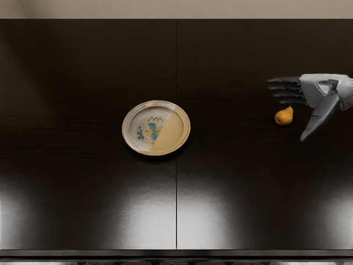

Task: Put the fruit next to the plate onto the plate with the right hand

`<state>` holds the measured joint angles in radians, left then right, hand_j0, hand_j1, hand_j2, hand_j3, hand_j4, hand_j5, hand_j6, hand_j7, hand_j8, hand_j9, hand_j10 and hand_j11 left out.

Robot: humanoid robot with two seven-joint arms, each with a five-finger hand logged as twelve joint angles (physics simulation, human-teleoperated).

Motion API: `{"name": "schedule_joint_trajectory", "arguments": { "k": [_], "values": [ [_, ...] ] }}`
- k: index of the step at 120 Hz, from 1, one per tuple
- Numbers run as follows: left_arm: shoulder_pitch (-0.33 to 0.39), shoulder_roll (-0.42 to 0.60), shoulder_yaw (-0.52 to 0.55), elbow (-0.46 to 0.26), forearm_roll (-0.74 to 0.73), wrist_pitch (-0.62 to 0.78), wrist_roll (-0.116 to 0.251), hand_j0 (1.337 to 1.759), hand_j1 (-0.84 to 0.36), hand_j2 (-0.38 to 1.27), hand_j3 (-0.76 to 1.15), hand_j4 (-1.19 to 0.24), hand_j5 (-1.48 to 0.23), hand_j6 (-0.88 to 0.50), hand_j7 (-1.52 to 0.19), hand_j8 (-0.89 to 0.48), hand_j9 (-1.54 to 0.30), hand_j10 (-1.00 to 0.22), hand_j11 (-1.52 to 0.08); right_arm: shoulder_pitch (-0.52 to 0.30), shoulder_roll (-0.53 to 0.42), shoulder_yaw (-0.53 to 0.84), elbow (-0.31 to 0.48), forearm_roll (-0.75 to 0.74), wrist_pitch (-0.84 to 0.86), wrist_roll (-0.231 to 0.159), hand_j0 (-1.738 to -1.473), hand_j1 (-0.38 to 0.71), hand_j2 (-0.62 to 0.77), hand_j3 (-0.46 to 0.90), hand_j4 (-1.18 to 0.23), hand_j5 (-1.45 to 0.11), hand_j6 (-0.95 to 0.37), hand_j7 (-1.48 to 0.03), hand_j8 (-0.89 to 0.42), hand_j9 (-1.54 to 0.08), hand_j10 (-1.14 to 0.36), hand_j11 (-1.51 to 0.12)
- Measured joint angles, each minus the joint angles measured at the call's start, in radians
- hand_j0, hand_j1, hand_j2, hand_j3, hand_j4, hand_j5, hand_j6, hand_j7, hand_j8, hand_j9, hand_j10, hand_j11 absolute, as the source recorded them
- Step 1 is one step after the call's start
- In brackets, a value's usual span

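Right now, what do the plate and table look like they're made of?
Plate: likely glazed ceramic, painted floral motif on cream, half tan, smooth rim. Table: dark wood or wood-look laminate, faint grain, semi-gloss, given the soft light reflections near the front edge.

text: none readable | plate (172,135): painted flower motif, no lettering | labels, numbers: none

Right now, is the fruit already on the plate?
No, the pear lies on the table right of the plate, beside the right robot hand.
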<state>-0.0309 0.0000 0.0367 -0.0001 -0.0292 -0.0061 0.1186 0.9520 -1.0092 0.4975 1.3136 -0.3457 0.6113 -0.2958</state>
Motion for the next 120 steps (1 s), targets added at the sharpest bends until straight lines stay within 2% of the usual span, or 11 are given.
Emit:
{"name": "schedule_joint_trajectory", "arguments": {
  "k": [28, 37, 45, 52, 57, 63, 69, 89, 97, 120],
  "values": [
    [0.000, 0.000, 0.000, 0.000, 0.000, 0.000, 0.000, 1.658, 0.35, 0.00, 0.00, 0.00, 0.00, 0.00, 0.00, 0.00, 0.00, 0.00, 0.00, 0.001, -0.002, 0.007, 0.022, -0.046, 0.000, -0.006, -1.658, -0.35, 0.00, 0.00, -0.01, -0.01, -0.01, 0.00, -0.01, -0.01, -0.01, 0.00],
    [0.000, 0.000, 0.000, 0.000, 0.000, 0.000, 0.000, 1.658, 0.35, 0.00, 0.00, 0.00, 0.00, 0.00, 0.00, 0.00, 0.00, 0.00, 0.00, 0.013, 0.023, 0.011, 0.002, -0.124, 0.000, -0.007, -1.658, -0.35, 0.00, 0.00, -0.01, 0.00, -0.01, 0.00, -0.01, 0.00, 0.00, 0.00],
    [-0.001, 0.000, 0.000, 0.000, 0.000, 0.000, 0.000, 1.658, 0.35, 0.00, 0.00, 0.00, 0.00, 0.00, 0.00, 0.00, 0.00, 0.00, 0.00, 0.030, 0.070, 0.023, -0.011, -0.262, -0.021, 0.002, -1.658, -0.35, 0.00, 0.00, -0.01, 0.00, -0.01, 0.00, -0.01, 0.00, 0.00, 0.00],
    [-0.001, 0.000, 0.000, 0.000, 0.000, 0.000, 0.000, 1.658, 0.35, 0.00, 0.00, 0.00, 0.00, 0.00, 0.00, 0.00, 0.00, 0.00, 0.00, 0.035, 0.112, 0.031, -0.016, -0.409, -0.080, 0.029, -1.658, -0.35, 0.00, 0.00, 0.00, 0.00, -0.01, 0.00, -0.01, 0.00, 0.00, 0.00],
    [0.000, 0.000, 0.000, 0.000, 0.000, 0.000, 0.000, 1.658, 0.35, 0.00, 0.00, 0.00, 0.00, 0.00, 0.00, 0.00, 0.00, 0.00, 0.00, 0.034, 0.133, 0.031, -0.019, -0.492, -0.133, 0.072, -1.658, -0.35, 0.00, 0.00, 0.00, 0.00, -0.01, 0.00, -0.01, 0.00, 0.00, 0.00],
    [-0.001, 0.000, 0.000, 0.000, 0.000, 0.000, 0.000, 1.658, 0.35, 0.00, 0.00, 0.00, 0.00, 0.00, 0.00, 0.00, 0.00, 0.00, 0.00, 0.025, 0.146, 0.031, -0.021, -0.556, -0.194, 0.117, -1.658, -0.35, 0.00, 0.00, 0.00, 0.00, -0.01, 0.00, -0.01, 0.00, 0.00, 0.00],
    [-0.001, 0.000, 0.000, 0.000, 0.000, 0.000, 0.000, 1.658, 0.35, 0.00, 0.00, 0.00, 0.00, 0.00, 0.00, 0.00, 0.00, 0.00, 0.00, 0.019, 0.153, 0.031, -0.023, -0.597, -0.234, 0.146, -1.658, -0.35, 0.00, 0.00, 0.00, 0.00, -0.01, 0.00, -0.01, 0.00, 0.00, 0.00],
    [0.000, 0.000, 0.000, 0.000, 0.000, 0.000, 0.000, 1.658, 0.35, 0.00, 0.00, 0.00, 0.00, 0.00, 0.00, 0.00, 0.00, 0.00, 0.00, 0.016, 0.197, -0.006, -0.083, -0.815, -0.294, 0.209, -1.658, -0.35, 0.00, 0.00, -0.01, 0.00, -0.01, 0.00, -0.01, 0.00, 0.00, 0.00],
    [0.000, 0.000, 0.000, 0.000, 0.000, 0.000, 0.000, 1.658, 0.35, 0.00, 0.00, 0.00, 0.00, 0.00, 0.00, 0.00, 0.00, 0.00, 0.00, 0.018, 0.208, -0.036, -0.108, -0.893, -0.300, 0.244, -1.658, -0.30, -0.01, 0.00, -0.04, -0.05, -0.05, -0.05, -0.04, -0.05, -0.04, -0.05],
    [-0.001, 0.000, 0.000, 0.000, 0.000, 0.000, 0.000, 1.658, 0.35, 0.00, 0.00, 0.00, 0.00, 0.00, 0.00, 0.00, 0.00, 0.00, 0.00, 0.022, 0.228, -0.094, -0.202, -0.918, -0.313, 0.285, -1.658, -0.33, 0.00, 0.00, -0.02, -0.02, -0.02, -0.02, -0.02, -0.02, -0.02, -0.02]
  ]
}}
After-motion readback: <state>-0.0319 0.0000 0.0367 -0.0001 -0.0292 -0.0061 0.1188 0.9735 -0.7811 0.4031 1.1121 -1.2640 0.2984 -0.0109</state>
